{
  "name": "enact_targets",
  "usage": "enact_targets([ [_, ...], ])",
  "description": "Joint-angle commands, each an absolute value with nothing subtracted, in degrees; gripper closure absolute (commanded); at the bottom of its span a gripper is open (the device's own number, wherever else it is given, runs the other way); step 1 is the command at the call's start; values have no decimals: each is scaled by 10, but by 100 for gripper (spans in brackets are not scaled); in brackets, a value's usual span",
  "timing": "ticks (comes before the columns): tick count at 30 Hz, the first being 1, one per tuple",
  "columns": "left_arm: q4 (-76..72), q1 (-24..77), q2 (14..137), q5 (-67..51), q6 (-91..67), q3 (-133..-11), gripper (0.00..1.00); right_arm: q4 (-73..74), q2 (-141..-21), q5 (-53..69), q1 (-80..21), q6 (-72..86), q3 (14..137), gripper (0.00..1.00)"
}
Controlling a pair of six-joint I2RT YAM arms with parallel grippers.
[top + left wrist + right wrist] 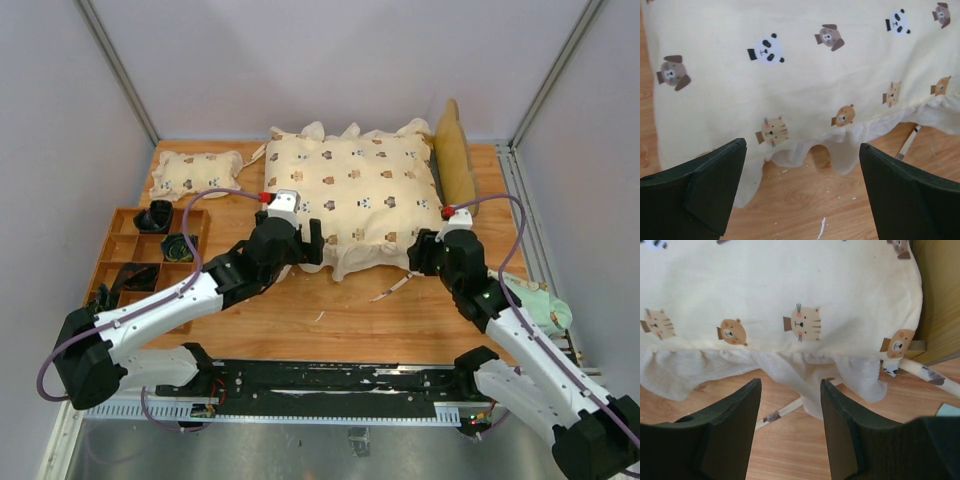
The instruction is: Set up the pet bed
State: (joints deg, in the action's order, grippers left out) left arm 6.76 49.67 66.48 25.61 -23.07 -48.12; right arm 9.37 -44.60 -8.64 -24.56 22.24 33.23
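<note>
pet bed (455, 150) mostly hidden under quilt (350, 190), one wooden end showing, left tool (802, 145) and right tool (790, 382) both released

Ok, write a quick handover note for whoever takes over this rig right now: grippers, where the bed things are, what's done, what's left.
Left gripper: open, empty, at the near ruffled edge of the cream animal-print quilt.
Right gripper: open, empty, at the same edge, near its right corner.
Light-wood pet bed: only its headboard shows, upright along the quilt's right side; the rest is hidden under the quilt.
Done: quilt spread flat.
Left: small matching pillow lies on the wooden table at the back left, probably yet to go on the bed.
</note>
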Motion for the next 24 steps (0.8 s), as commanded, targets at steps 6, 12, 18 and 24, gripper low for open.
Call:
enact_targets([
  [6,130,494,643,344,-189,-499,1,83,-496,-186,-213,193,332,47],
  [12,137,478,671,319,-178,-553,1,158,-437,-103,-213,172,387,47],
  [18,113,389,705,347,-112,-622,1,168,-331,-7,-213,193,380,36],
  [24,96,251,768,309,-109,-692,5,184,-250,17,-213,207,362,34],
])
